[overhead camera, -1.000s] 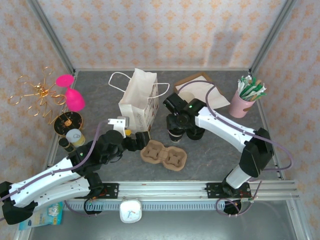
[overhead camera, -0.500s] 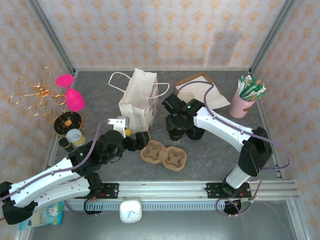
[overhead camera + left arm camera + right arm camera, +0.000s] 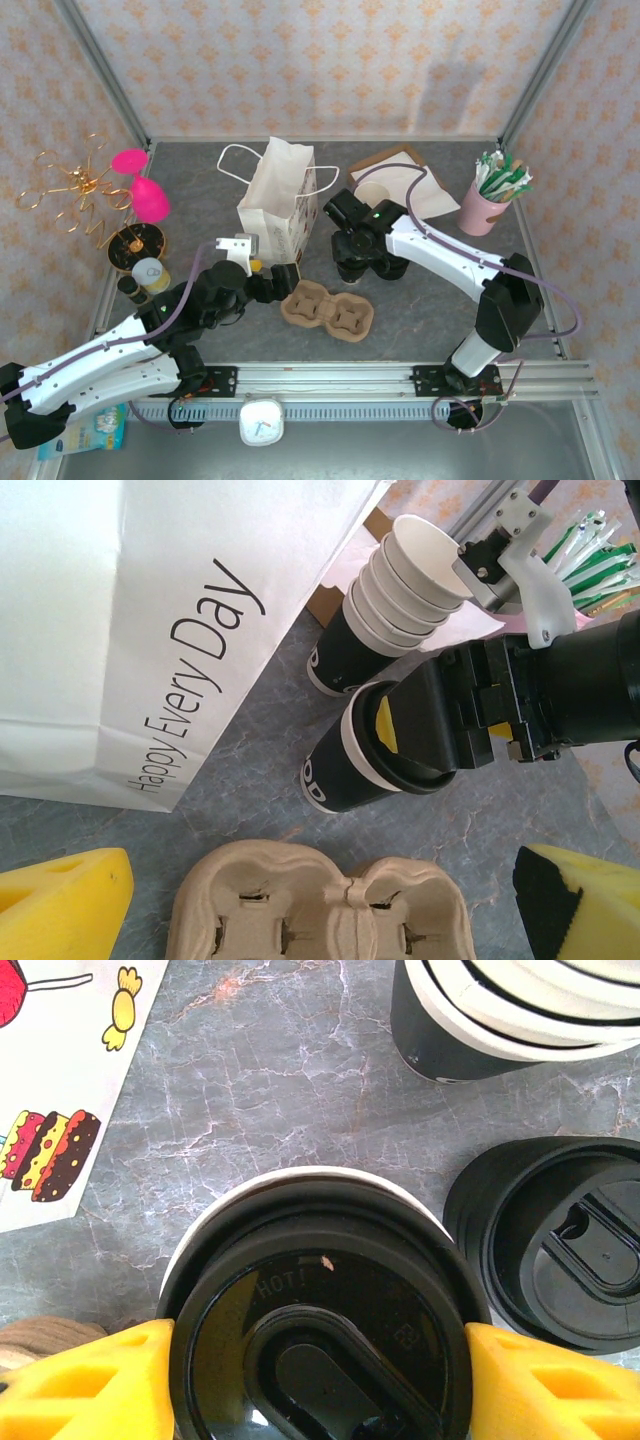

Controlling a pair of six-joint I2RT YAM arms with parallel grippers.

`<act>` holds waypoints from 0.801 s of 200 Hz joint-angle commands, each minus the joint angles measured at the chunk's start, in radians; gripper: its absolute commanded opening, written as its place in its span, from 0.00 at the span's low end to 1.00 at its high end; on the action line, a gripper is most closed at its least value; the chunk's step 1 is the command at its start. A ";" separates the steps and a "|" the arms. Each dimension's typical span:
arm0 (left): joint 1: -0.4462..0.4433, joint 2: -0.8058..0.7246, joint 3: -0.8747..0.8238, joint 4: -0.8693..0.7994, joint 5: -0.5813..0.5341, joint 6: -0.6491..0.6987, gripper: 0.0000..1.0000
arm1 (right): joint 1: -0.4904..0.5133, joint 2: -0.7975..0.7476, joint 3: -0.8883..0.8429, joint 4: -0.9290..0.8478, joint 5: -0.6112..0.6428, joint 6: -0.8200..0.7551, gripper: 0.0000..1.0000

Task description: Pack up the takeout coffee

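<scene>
My right claw (image 3: 318, 1365) stays clamped on the takeout coffee (image 3: 352, 772) at its lid, and has come no closer to the white paper bag (image 3: 281, 198) than a second ago. My left claw (image 3: 318, 920) gapes wide, unmoved.

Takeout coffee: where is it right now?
In the left wrist view, the takeout coffee stands mid-table in the right gripper, beside the white paper bag, between the cup carrier and the stacked cups.

Takeout coffee (image 3: 335, 778) lid (image 3: 320, 1305) glossy plastic — bag (image 3: 120, 600) matt paper.
</scene>
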 commanded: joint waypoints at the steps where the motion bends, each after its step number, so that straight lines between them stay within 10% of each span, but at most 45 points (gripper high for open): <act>1: -0.006 -0.018 -0.012 -0.004 -0.026 -0.010 0.99 | 0.007 0.015 -0.038 -0.007 0.021 0.004 0.66; 160: -0.005 -0.027 -0.002 -0.019 -0.034 -0.013 0.99 | 0.006 -0.017 0.027 0.005 -0.009 0.006 0.66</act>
